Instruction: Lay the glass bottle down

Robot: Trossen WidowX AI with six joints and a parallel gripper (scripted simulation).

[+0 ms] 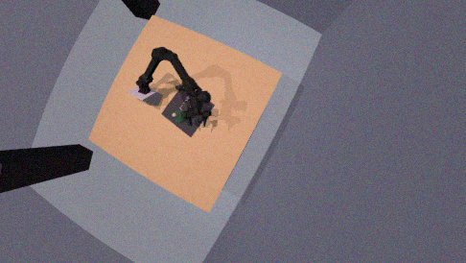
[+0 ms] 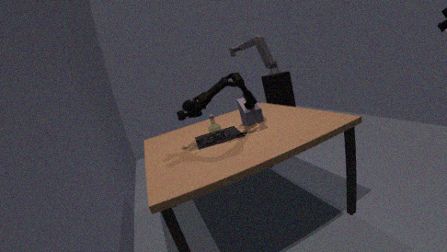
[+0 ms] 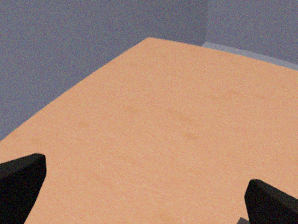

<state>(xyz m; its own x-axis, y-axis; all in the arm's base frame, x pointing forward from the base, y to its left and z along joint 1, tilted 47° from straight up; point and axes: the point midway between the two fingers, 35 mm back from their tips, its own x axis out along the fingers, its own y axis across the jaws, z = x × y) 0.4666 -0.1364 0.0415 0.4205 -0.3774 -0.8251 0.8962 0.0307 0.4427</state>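
One bottle: we see the green glass [image 1: 179, 115] [image 2: 214, 126] standing upright at the dark board [image 1: 191, 131] [image 2: 200, 143], its neck pointing up.
Gripper: we see its fingers spread wide apart, with nothing between them [image 1: 204, 122] [image 2: 180, 115] [image 3: 147, 167].
Bottle and gripper: we find them apart, the gripper raised above the table [image 1: 158, 168] [image 2: 285, 133] [image 3: 150, 100] and off to one side of the bottle.
Wrist view: we see mostly wooden tabletop beyond the fingers.
Grey rest: we can make it out by the arm's base.

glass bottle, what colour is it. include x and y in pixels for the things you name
Green; the glass bottle [image 1: 179, 116] [image 2: 213, 126] shows best in the exterior view, a pale yellowish green.
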